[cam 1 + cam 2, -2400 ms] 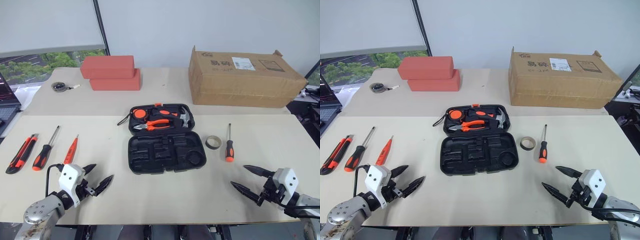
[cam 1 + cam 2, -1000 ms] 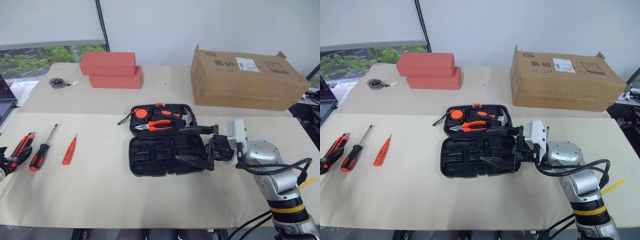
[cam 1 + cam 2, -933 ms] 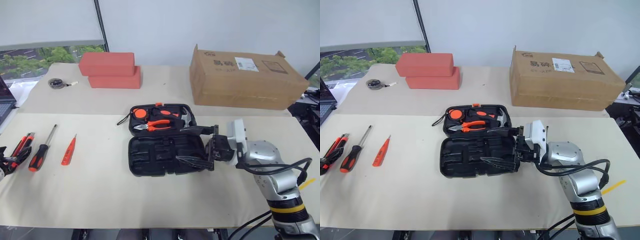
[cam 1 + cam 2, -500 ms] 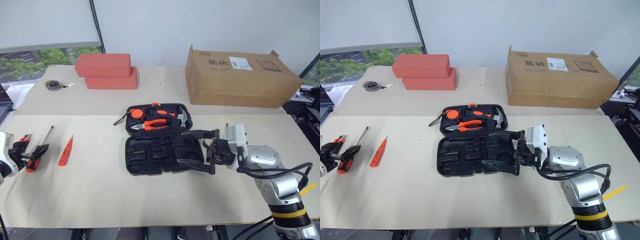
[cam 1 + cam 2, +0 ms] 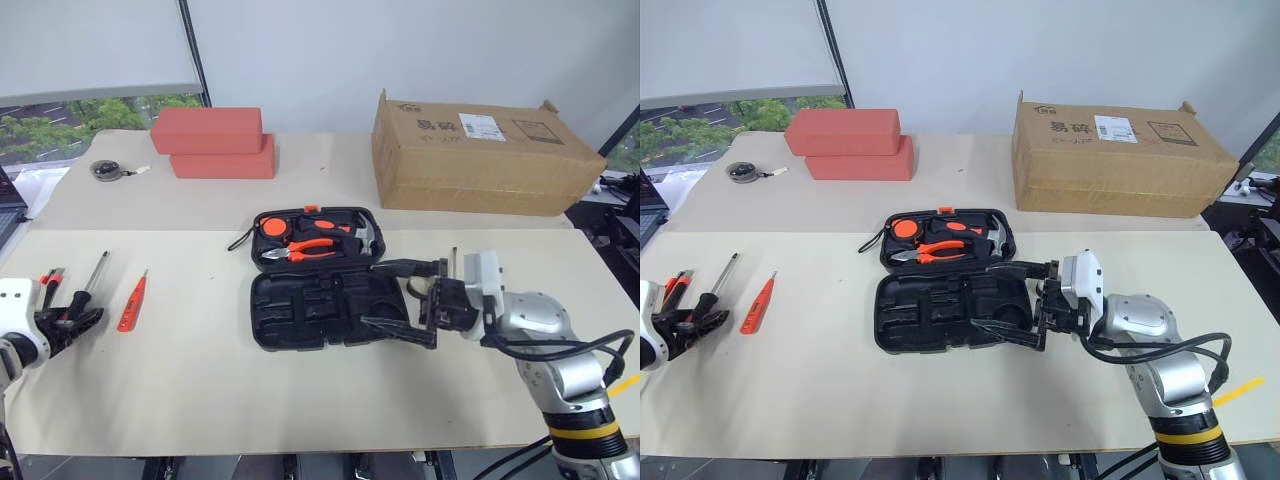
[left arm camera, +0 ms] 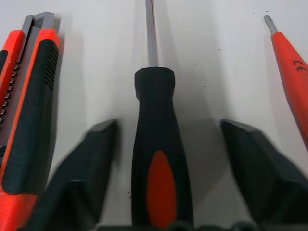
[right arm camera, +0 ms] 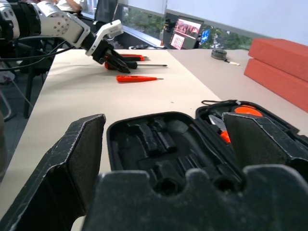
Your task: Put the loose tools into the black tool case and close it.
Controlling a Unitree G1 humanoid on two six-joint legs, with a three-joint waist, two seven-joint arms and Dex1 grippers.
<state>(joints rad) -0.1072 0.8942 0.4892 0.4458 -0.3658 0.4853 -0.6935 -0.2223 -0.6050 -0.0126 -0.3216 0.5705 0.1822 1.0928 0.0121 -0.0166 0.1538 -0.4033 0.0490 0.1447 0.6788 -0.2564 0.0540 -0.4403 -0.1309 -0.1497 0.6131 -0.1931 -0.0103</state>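
My right gripper (image 5: 404,298) hides the right end of the black tool case (image 5: 318,280), and behind it only a sliver of the small dark tape roll (image 5: 419,287) and the shaft tip of a second screwdriver (image 5: 453,256) show. At the far left my left gripper (image 5: 692,322) covers the handle of the black-and-orange screwdriver (image 6: 159,159), and the utility knife (image 6: 26,125) is partly cut off beside it.

The case lies open in the middle of the desk (image 5: 300,390). Its far half holds orange-handled pliers (image 5: 312,247) and a hammer (image 5: 366,232); the near half shows bare moulded recesses.

My left gripper is partly spread, its fingers (image 6: 84,163) straddling the screwdriver handle with a gap on each side, so I am not pinching it. The knife lies just left of that screwdriver, the slim orange tester screwdriver (image 5: 132,302) just right. My right gripper is spread wide and level over the case's right end, holding nothing.
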